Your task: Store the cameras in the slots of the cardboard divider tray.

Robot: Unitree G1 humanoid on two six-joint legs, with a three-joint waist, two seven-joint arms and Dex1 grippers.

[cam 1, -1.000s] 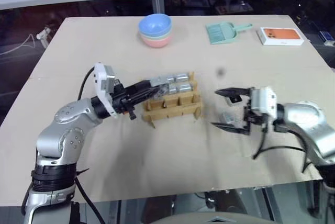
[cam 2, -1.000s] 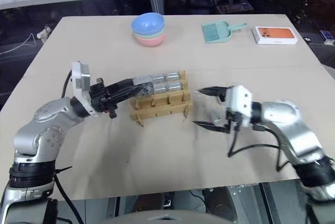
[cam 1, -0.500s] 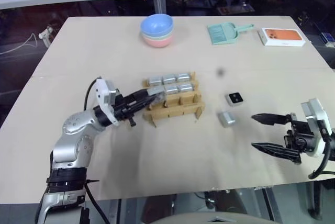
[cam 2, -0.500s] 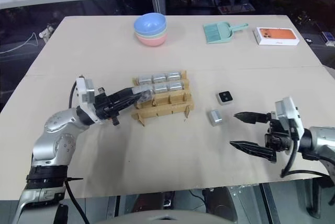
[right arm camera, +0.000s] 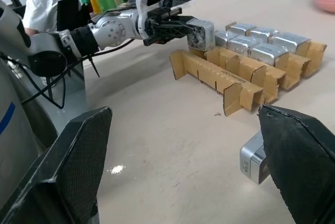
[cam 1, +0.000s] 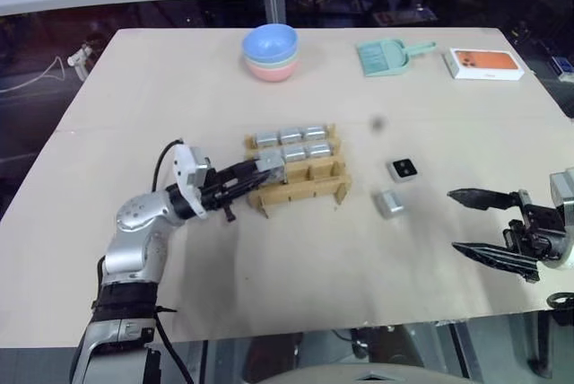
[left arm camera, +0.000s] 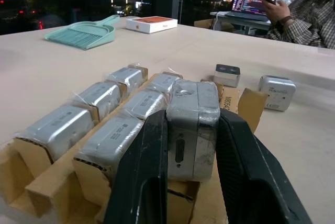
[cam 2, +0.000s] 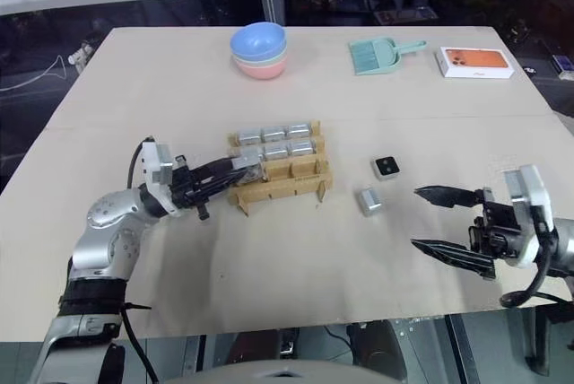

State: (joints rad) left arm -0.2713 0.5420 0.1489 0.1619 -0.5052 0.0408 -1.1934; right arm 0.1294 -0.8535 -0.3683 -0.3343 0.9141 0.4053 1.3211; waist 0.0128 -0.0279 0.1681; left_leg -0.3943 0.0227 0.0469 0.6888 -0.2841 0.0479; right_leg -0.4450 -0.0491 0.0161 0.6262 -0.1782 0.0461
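**Left gripper clamps a camera at the tray's near-left corner; right gripper spread wide over bare table**

Left gripper (left arm camera: 191,145): fingers clamped on one silver-grey camera (left arm camera: 192,113), held at the near-left end of the cardboard divider tray (cam 1: 305,188). Whether the camera sits in a slot or only over it, cannot tell.

Tray: brown, near the table's (cam 1: 179,88) centre. Six more cameras lie in it: three in the far row (cam 1: 289,135) and three in the middle row (cam 1: 307,150). Near row looks open.

Loose cameras: two lie on the table right of the tray, one with its black face up (cam 1: 403,169), one grey (cam 1: 388,204) just nearer. Both apart from the tray and from either gripper.

Right gripper (cam 1: 484,224): fingers spread far apart, holding nothing, over the table's right edge, well apart from the loose cameras.

Far side of table: stacked bowls (cam 1: 269,50), mint-green dustpan (cam 1: 384,55), white-and-orange box (cam 1: 485,63).
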